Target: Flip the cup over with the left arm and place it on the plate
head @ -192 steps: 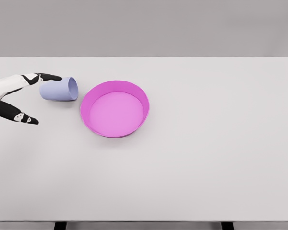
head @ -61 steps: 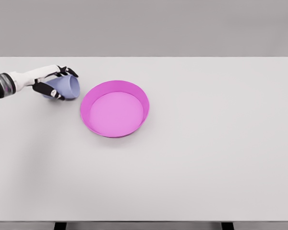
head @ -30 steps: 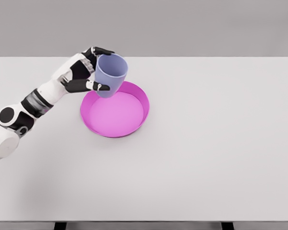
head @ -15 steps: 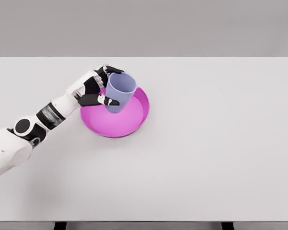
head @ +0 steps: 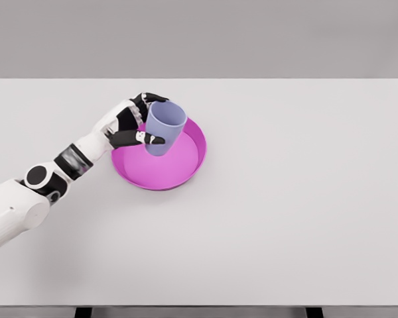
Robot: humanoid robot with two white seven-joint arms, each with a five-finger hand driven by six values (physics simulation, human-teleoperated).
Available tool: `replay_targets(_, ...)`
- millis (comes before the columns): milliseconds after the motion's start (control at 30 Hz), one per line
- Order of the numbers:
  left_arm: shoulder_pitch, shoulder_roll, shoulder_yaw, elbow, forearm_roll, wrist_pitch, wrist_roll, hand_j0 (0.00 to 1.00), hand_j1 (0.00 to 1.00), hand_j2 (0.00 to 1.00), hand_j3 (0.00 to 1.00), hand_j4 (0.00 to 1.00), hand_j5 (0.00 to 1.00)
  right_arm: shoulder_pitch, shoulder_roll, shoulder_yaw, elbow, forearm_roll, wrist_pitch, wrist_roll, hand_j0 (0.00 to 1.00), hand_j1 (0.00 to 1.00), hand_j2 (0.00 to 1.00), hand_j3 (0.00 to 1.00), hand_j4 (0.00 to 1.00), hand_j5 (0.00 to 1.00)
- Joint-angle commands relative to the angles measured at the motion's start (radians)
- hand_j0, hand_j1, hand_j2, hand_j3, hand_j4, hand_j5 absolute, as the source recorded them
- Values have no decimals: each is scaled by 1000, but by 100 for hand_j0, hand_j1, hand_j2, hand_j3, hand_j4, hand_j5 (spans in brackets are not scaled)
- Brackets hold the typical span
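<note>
A white table (head: 305, 218) fills most of the head view, its top plain, matte and evenly lit. Its far edge runs straight across the upper part of the picture, and its left and right edges slant slightly outward toward the bottom. Along the near edge, at the bottom of the picture, two short dark supports (head: 83, 311) show beneath the tabletop, one toward the left and one toward the right. Behind the table stands a plain grey backdrop (head: 252, 36), smooth and without seams or markings, a little lighter toward the middle. Soft, faint shadows lie on the tabletop in its left half.
</note>
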Motion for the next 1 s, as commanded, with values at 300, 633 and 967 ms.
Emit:
replay_targets(300,0,-33,2,50,5,-1,-1,50,50,50,50,50,50,0,0,0,0,0,0,0,100,100,100,100,100,100)
replay_targets(633,2,-32,5,42,3,-1,-1,67,67,67,67,67,67,0,0,0,0,0,0,0,100,100,100,100,100,100)
replay_targets(967,3,-29,7,41,-1,-1,-1,86,86,86,86,86,86,0,0,0,0,0,0,0,100,100,100,100,100,100)
